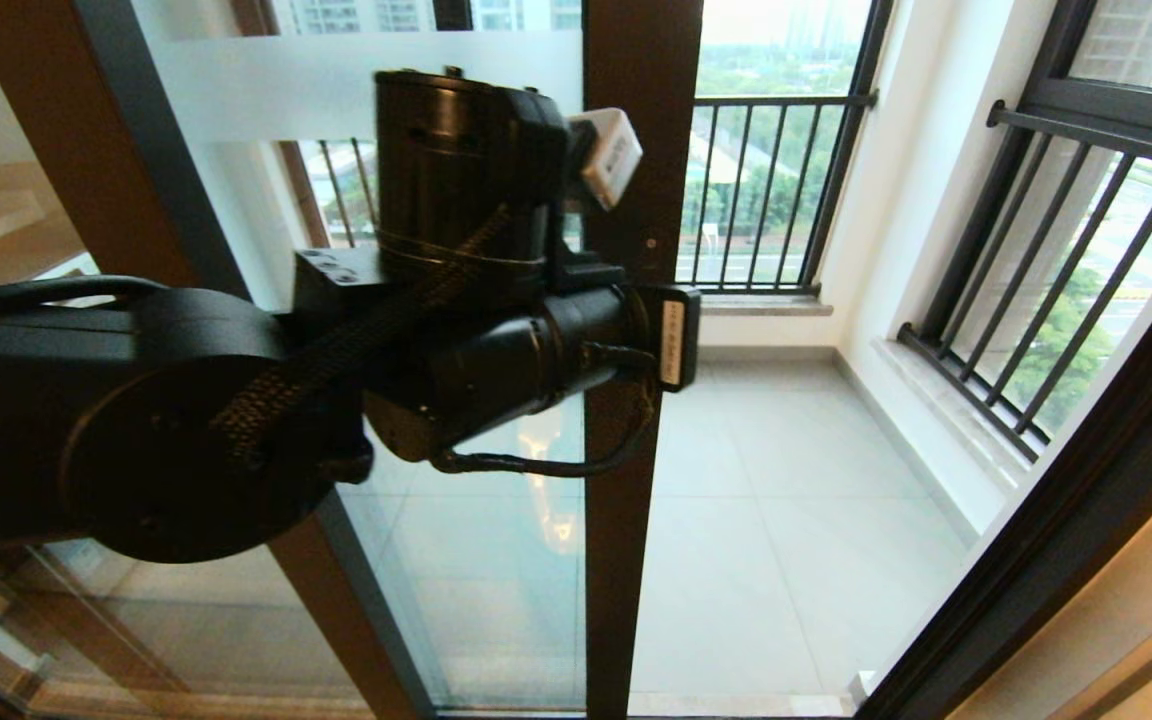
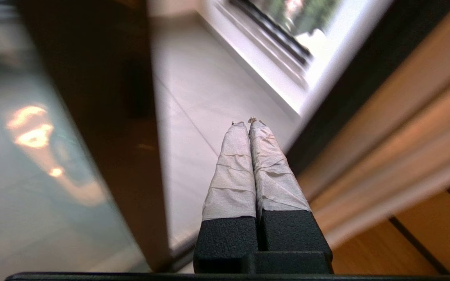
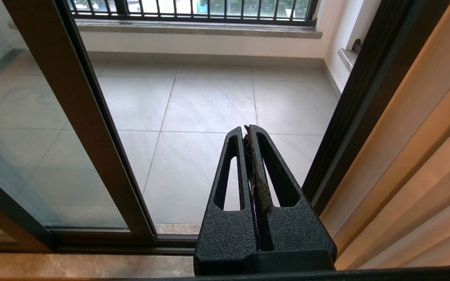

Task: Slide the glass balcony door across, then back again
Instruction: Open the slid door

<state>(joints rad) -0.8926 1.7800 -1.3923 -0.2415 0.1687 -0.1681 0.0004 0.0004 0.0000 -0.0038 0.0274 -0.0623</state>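
The glass balcony door stands partly slid to the left, its dark brown stile upright in the middle of the head view and its frosted white band at the top. My left arm is raised in front of that stile and hides the handle slot and the gripper there. In the left wrist view my left gripper is shut and empty, its white-taped fingers just beside the stile, in the open gap. My right gripper is shut and empty, held low and pointing through the opening, right of the stile.
Grey balcony tiles show through the opening. Black-barred windows stand at the back and right. A dark door jamb and an orange-tan curtain bound the opening's right side. A second brown-framed panel slants at left.
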